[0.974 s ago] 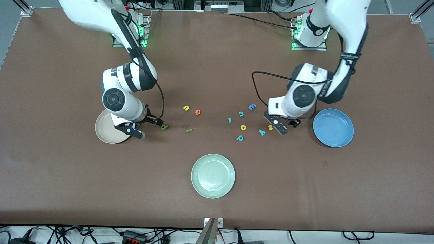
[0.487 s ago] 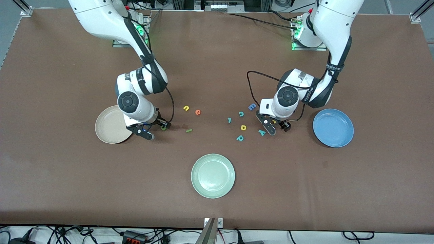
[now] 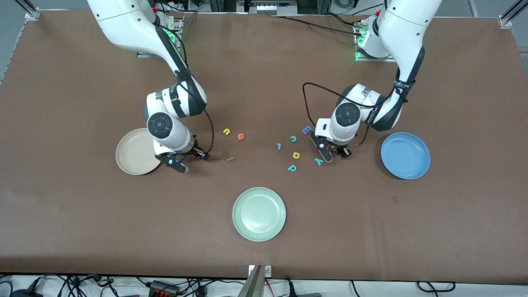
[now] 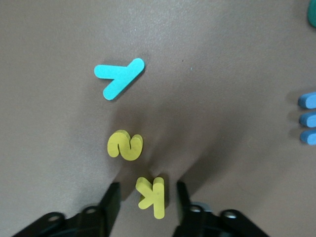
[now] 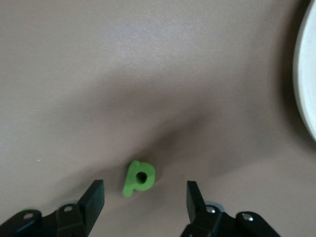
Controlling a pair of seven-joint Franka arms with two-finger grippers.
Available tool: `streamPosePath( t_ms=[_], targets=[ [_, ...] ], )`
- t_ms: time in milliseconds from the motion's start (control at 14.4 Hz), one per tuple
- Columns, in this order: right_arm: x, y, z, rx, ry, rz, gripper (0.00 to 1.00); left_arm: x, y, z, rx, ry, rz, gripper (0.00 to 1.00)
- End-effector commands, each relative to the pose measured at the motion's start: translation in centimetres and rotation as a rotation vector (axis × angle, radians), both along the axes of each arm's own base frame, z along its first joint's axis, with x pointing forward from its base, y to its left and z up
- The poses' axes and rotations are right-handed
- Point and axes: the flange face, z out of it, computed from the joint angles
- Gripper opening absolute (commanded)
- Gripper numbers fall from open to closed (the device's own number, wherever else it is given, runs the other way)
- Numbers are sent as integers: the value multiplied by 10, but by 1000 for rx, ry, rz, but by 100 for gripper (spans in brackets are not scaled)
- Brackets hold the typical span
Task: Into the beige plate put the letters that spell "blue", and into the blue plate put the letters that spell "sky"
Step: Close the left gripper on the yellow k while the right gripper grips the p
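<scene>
Both arms reaching down to the counter, wrists bent low.
Left gripper (image 3: 335, 155) (image 4: 146, 197) hangs close over the counter, jaws narrowed but with gaps either side of what lies between them. Right gripper (image 3: 190, 161) (image 5: 143, 195) sits a little higher, jaws spread wide, gripping nothing.

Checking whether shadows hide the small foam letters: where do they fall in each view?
Left wrist view: soft shadow darkens the table around the yellow foam k, which stays readable. Right wrist view: a dark shadow surrounds the green foam b, still distinct. Front view: even light, faint shadows under both arms.
</scene>
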Motion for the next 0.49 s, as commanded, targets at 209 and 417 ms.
streamPosePath(
  t_ms=[209, 417],
  targets=[
    [7, 8, -8, 0, -5, -18, 66, 3, 4, 9, 10, -20, -38, 5],
    [9, 10, -11, 1, -5, -18, 63, 14, 11, 31, 28, -17, -13, 1]
  ],
)
